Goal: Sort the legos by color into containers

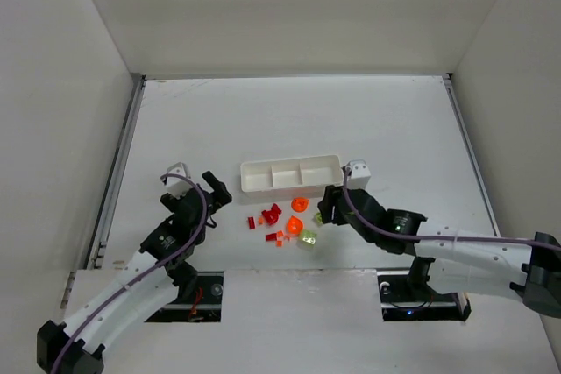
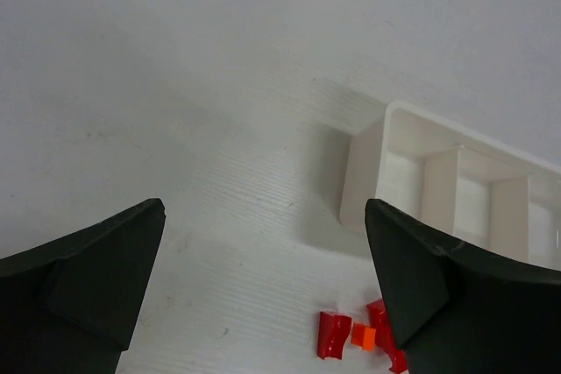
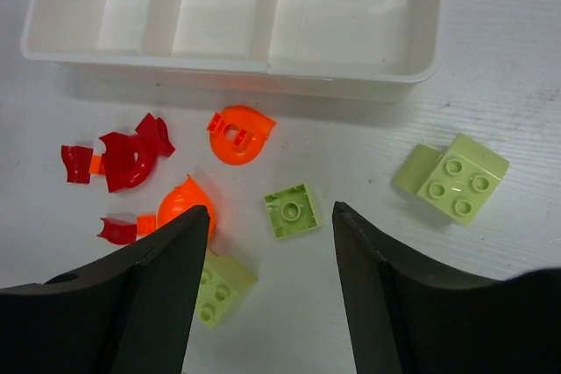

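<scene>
Nearest us, right gripper (image 3: 267, 216) gapes wide, nothing held, above a yellow-green brick (image 3: 292, 210). We see left gripper (image 2: 263, 208) wide apart too, holding nothing. The legos (image 3: 237, 136) lie scattered on the table (image 1: 263, 120) just beside the tray (image 3: 351, 87).

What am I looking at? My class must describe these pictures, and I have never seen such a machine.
Two robot arms stand at the near edge of a table. One picture looks down from above; the others come from cameras on each wrist, so the dark wedges are that arm's own fingers. The left gripper and right gripper are open, holding nothing. On the table lies a white tray with three empty compartments. Before it lie loose legos: red pieces, orange pieces, pale green bricks.
</scene>
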You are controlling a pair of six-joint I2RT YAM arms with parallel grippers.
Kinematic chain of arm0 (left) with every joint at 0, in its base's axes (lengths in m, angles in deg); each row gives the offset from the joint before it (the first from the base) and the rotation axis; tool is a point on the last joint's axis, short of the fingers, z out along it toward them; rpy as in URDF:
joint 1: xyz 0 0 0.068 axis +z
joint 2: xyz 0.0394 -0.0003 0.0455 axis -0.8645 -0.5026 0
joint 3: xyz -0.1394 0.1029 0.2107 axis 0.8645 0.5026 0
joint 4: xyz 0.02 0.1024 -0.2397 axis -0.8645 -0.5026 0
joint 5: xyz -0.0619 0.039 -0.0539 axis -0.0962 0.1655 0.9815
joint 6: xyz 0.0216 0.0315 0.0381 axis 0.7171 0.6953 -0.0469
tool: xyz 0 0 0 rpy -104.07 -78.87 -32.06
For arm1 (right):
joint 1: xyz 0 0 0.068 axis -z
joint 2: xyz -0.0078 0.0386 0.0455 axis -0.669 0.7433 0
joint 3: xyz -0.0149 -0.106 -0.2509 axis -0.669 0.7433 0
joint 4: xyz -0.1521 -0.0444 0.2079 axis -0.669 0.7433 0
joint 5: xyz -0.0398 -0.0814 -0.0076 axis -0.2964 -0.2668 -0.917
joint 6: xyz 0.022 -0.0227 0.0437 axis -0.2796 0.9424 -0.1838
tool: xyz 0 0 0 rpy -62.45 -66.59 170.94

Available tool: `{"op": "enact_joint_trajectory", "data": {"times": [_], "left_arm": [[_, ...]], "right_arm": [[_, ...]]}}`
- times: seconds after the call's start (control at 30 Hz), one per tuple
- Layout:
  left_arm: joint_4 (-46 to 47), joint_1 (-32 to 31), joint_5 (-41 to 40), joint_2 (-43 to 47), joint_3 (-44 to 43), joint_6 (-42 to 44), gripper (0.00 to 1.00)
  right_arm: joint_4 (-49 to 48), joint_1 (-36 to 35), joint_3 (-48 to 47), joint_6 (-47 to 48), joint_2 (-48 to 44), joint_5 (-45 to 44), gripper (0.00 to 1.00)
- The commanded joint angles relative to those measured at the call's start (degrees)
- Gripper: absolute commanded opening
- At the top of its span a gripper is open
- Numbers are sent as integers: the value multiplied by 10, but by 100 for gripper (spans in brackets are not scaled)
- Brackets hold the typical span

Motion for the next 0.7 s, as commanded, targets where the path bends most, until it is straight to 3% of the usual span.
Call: {"op": "enact_joint_trajectory", "data": {"times": [0.0,0.13,0.23,0.3,0.37,0.57,0.67], "left_arm": [[53,39,13,8,14,-8,100],[79,65,36,13,23,-18,100],[87,67,26,26,35,-21,100],[89,76,13,30,46,-33,100],[78,77,6,25,44,-48,100],[81,68,-10,-16,38,-108,100],[121,57,-11,-30,49,-99,96]], "right_arm": [[-51,1,-31,9,37,12,58],[-60,-6,-72,39,100,17,27],[-69,-12,-96,48,145,21,16],[-70,-15,-116,53,175,11,14],[-77,-16,-118,49,183,2,16],[-123,-15,-125,55,233,19,53],[-126,-12,-147,63,273,29,54]]}}
